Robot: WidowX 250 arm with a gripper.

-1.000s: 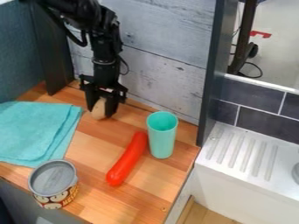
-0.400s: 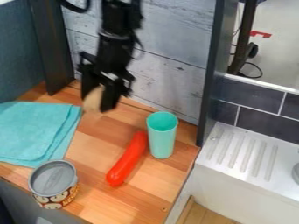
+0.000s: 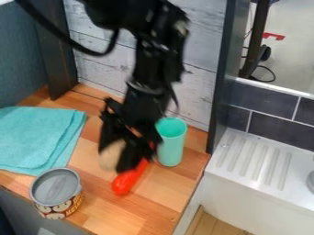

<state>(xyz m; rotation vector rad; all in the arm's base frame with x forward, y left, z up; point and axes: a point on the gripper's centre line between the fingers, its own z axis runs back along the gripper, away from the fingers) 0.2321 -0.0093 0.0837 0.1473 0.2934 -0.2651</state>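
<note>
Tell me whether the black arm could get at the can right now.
Probably not to grip it: the pincer holds a tan object, though nothing visible stands between pincer and can.

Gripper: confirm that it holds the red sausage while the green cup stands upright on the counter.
Not the red sausage: the camera view shows the gripper holding a rounded tan thing. The green cup does stand upright on the counter.
</note>
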